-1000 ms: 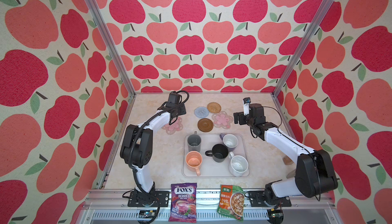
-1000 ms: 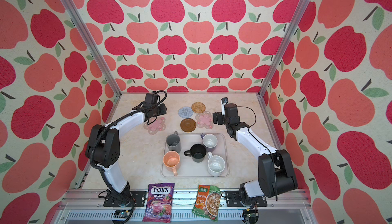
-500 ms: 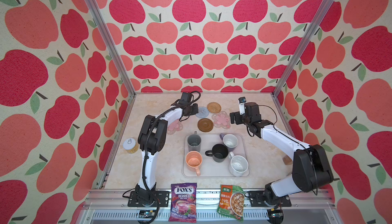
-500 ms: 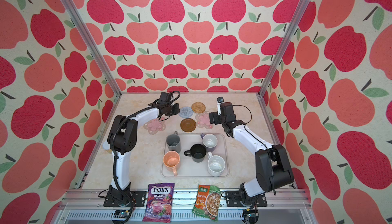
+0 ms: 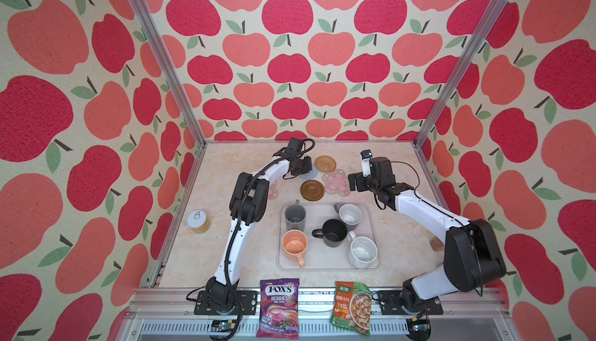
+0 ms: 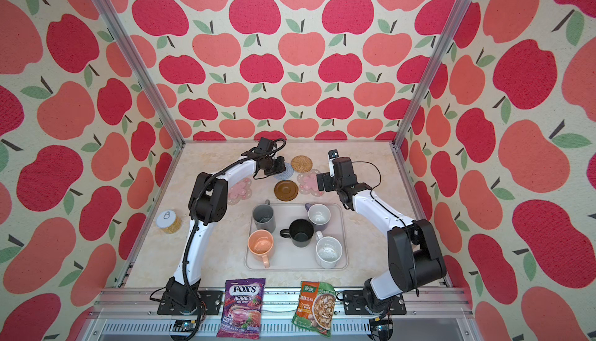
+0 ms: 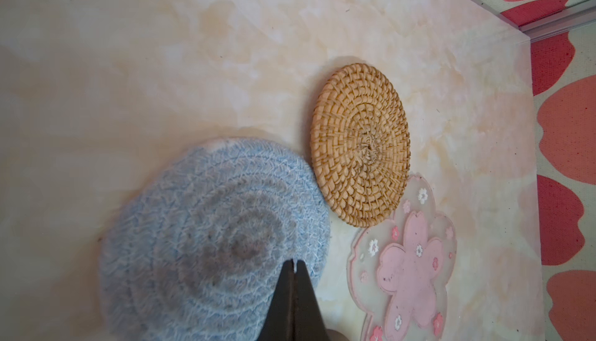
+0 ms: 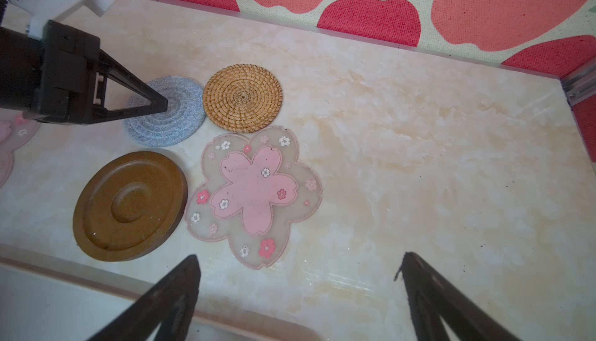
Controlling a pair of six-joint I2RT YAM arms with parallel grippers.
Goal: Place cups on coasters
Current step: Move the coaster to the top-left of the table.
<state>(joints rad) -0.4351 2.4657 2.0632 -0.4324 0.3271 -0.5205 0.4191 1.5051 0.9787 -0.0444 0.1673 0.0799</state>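
The marbled table [image 5: 193,258] carries a pale tray [image 5: 325,258], five coasters [image 5: 312,190] beyond it, and a lidded jar [image 5: 198,221].

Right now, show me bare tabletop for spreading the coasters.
Free: the marble tabletop between the woven tan rattan coaster, the pink flower-shaped coaster and the right wall; also the far left corner behind the left arm. Crowded: the four clustered coasters; the pale rectangular tray of mugs.

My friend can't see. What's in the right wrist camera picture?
The shut left gripper points at a blue-grey woven coaster. Near it lie a rattan coaster, a pink flower coaster and a brown disc. The right gripper is open.
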